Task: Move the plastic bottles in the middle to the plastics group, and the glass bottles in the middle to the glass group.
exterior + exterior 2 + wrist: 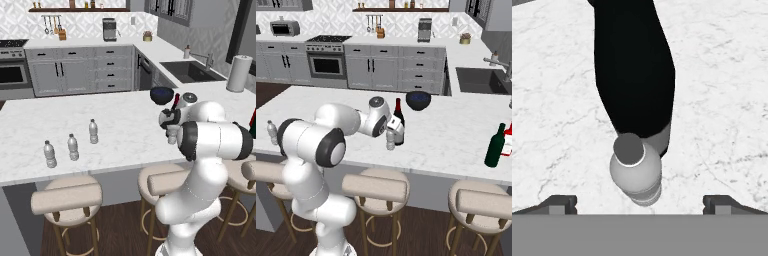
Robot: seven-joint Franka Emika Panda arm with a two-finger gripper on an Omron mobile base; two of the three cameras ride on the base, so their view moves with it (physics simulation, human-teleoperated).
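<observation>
In the middle of the island a small clear plastic bottle [635, 170] with a dark grey cap stands upright, right beside a slim dark red glass bottle [634, 70]. My gripper [640, 204] hangs open straight above the plastic bottle [390, 145], its fingertips [562, 203] spread wide on either side and holding nothing. From the left, the gripper [171, 129] partly hides that bottle [172, 138]; the glass bottle's neck [176, 100] shows behind. The plastics group [73, 147], three alike bottles, stands at the island's left. The glass group, with a dark green bottle [495, 146], stands at the right.
A dark blue bowl [161, 95] sits just behind the middle bottles. A white paper-towel roll [239, 73] stands by the sink [190, 70]. Stools [67, 197] line the island's near edge. Bare marble lies between the middle and the plastics group.
</observation>
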